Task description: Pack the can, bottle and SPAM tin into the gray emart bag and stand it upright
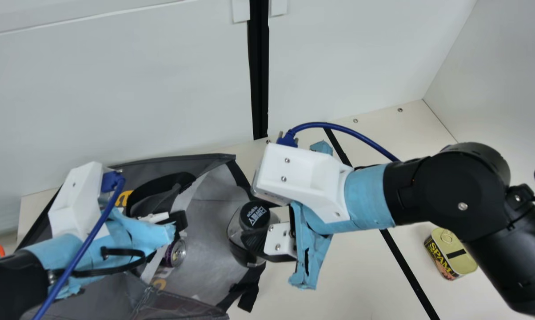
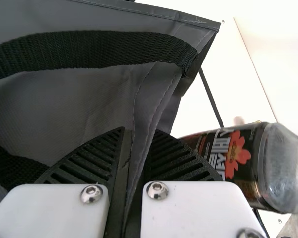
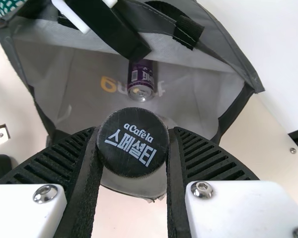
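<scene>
Can (image 3: 140,82) inside, ahead of right claw (image 3: 135,131), which grips bottle (image 2: 238,161) at mouth of gray bag (image 1: 207,222); left claw (image 2: 139,133) pinches bag wall. To do: bottle in, SPAM tin (image 1: 452,254) well behind right claw, bag upright.

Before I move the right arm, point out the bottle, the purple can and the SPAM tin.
Bottle (image 2: 244,166): left wrist view, on its dark label.
Purple can (image 3: 141,78): right wrist view, on its side wall.
SPAM tin (image 1: 459,263): main view, on its lid.

main: high, downward; wrists: close, facing bag (image 1: 209,231); main, right share its interior
</scene>
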Robot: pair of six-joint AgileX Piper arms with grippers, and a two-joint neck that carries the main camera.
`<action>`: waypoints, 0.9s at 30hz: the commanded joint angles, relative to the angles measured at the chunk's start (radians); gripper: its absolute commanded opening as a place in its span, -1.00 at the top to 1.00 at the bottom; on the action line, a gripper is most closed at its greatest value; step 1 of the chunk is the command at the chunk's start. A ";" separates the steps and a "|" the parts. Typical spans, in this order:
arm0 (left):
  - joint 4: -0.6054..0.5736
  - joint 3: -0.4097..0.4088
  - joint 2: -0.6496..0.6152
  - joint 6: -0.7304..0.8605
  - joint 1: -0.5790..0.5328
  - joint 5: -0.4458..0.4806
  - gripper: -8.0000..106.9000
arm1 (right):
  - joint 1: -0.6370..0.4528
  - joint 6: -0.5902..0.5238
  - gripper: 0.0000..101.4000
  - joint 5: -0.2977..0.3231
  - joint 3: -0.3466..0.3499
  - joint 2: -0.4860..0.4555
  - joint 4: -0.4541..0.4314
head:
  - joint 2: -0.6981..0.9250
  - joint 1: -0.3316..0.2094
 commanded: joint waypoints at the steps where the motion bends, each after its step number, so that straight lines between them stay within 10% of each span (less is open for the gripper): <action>1: 0.000 0.000 0.000 0.000 0.000 0.000 1.00 | 0.002 0.002 1.00 -0.005 -0.007 0.008 0.008 | -0.001 -0.023; 27: 0.000 0.000 0.000 0.000 0.000 0.000 1.00 | -0.032 0.015 1.00 -0.005 -0.015 0.051 0.127 | -0.001 -0.023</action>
